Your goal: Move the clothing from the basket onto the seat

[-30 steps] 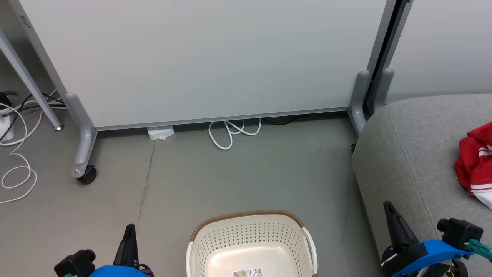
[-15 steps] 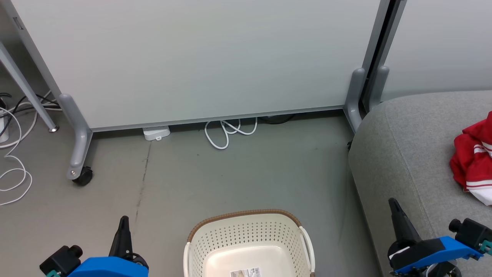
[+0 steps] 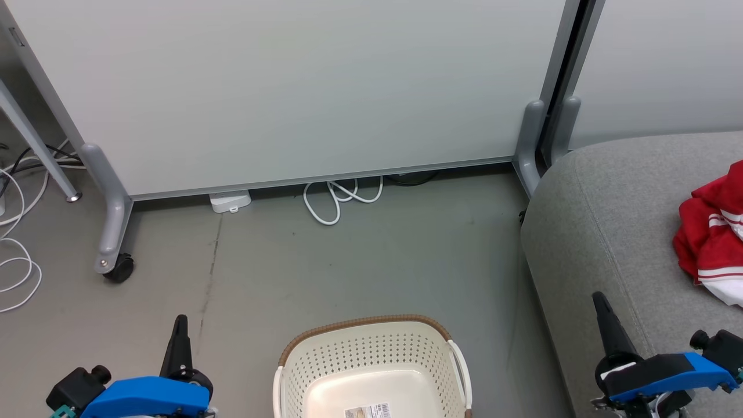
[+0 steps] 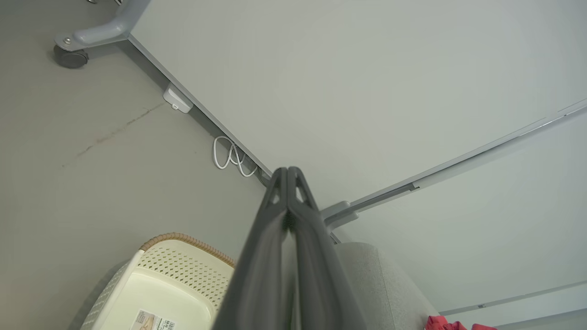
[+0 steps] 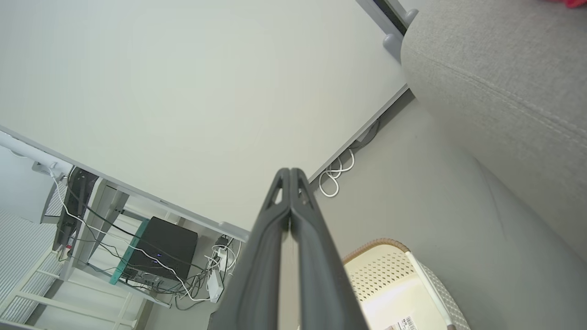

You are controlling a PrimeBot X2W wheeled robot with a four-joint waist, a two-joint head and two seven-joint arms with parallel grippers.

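basket (image 3: 371, 366) on the floor (image 3: 348, 261) left of the seat (image 3: 609, 220), clothing (image 3: 711, 232) on the seat, partition (image 3: 290, 87) behind

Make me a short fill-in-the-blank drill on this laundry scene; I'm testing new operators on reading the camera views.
1. The red clothing lies on the grey ____.
2. The left claw and the right claw are both ____.
3. The basket has a ____ woven-look rim.

Missing words: seat; shut; brown.
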